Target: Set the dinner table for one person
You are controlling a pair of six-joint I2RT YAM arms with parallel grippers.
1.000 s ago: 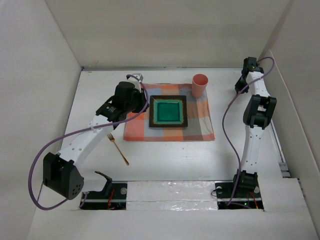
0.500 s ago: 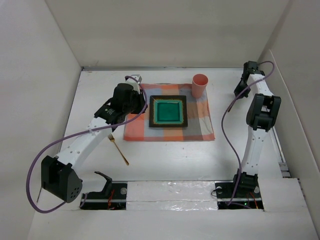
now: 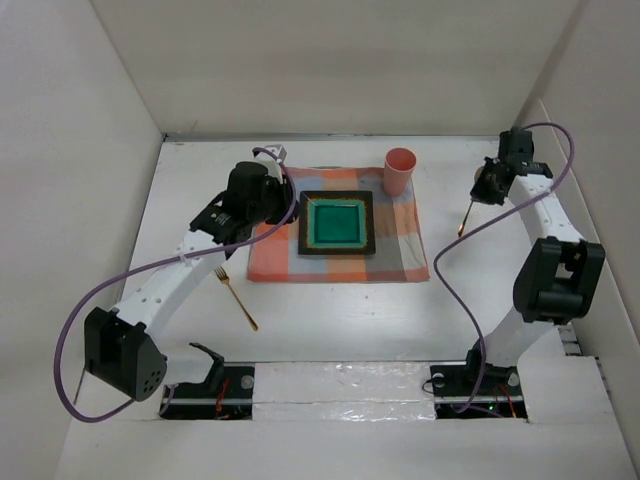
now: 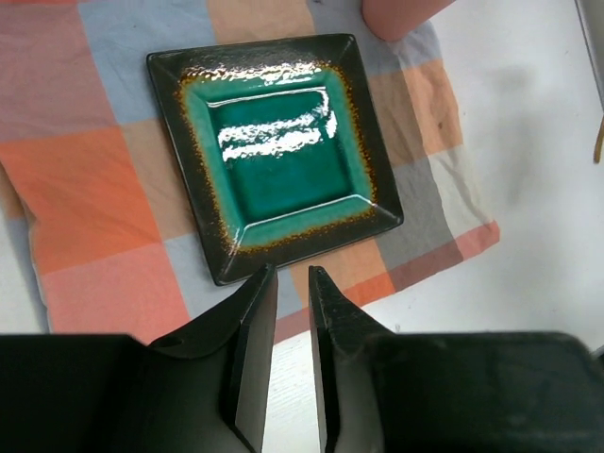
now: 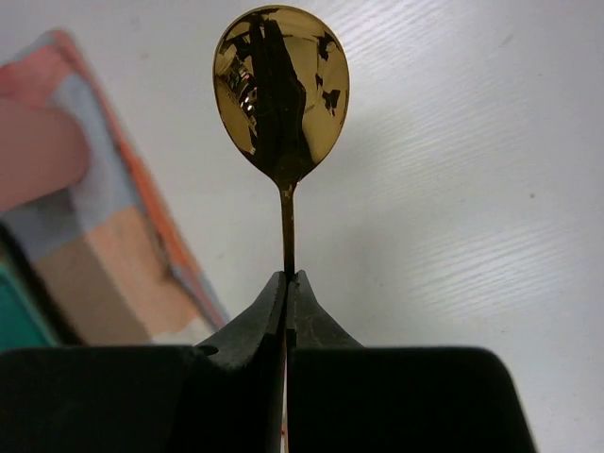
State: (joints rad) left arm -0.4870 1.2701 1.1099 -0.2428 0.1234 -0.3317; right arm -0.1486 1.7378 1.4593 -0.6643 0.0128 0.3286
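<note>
Working remotely, I hold a gold spoon [image 5: 281, 94] by its handle in my right gripper [image 5: 286, 283], jaws clamped tight, above the white bench [image 3: 330, 325] to the right of the checked cloth [image 3: 400, 255]. My left gripper [image 4: 293, 283], parted by a narrow slit and holding nothing, hovers over the cloth beside its teal square plate [image 4: 278, 156]. A gold fork [image 3: 236, 298] lies off the cloth's near-left corner.

I am holding a spoon [image 5: 281, 94] of mirror-polished golden metal. The plate [image 4: 278, 156] is gleaming with a glossy, rippled glaze and is lying on soft woven cloth [image 4: 85, 208]. The dinner table [image 5: 472, 189] is looking matt white and faintly grained.
</note>
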